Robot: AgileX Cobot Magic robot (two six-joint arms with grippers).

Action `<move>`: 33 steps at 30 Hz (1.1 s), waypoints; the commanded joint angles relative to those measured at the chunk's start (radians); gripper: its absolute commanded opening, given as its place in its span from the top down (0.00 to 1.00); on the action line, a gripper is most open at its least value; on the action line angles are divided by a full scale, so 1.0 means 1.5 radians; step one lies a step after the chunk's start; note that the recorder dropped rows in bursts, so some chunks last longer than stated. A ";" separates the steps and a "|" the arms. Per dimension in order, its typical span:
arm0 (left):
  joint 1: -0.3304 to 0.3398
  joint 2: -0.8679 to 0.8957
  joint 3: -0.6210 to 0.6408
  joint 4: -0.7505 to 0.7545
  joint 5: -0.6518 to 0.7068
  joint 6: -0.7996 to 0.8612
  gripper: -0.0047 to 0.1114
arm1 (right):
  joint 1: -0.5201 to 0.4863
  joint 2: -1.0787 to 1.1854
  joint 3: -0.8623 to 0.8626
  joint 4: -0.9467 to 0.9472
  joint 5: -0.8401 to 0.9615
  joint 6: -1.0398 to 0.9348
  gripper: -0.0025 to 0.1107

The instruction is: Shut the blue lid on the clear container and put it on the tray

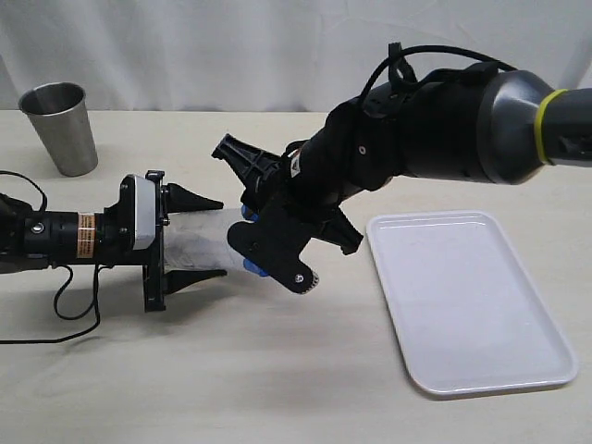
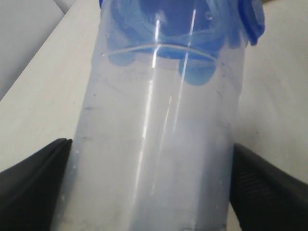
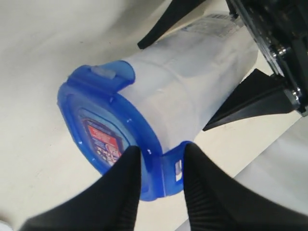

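The left hand (image 1: 222, 237) is open around the clear container (image 3: 192, 91), which lies sideways over the worktop (image 1: 277, 370). The blue lid (image 3: 103, 130) caps its mouth, and the right hand (image 3: 161, 161) apparently pinches one edge flap. The tray (image 1: 462, 296) lies near, its rim apart from both.

You see the tall clear plastic container (image 1: 196, 242) lying sideways between the left gripper's (image 1: 222, 236) fingers. The small blue plastic lid (image 3: 96, 120) caps its right end, at the right gripper (image 3: 161, 151). The flat white plastic tray (image 1: 462, 305) lies to the right, and the round steel cup (image 1: 60, 125) stands back left.

a lab-like test bench: bare beige tabletop (image 1: 277, 370), white curtain (image 1: 231, 46) backdrop.
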 commanded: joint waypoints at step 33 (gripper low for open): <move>-0.014 -0.003 -0.001 -0.057 -0.068 -0.158 0.96 | -0.327 -0.004 -0.065 0.263 0.008 1.117 0.34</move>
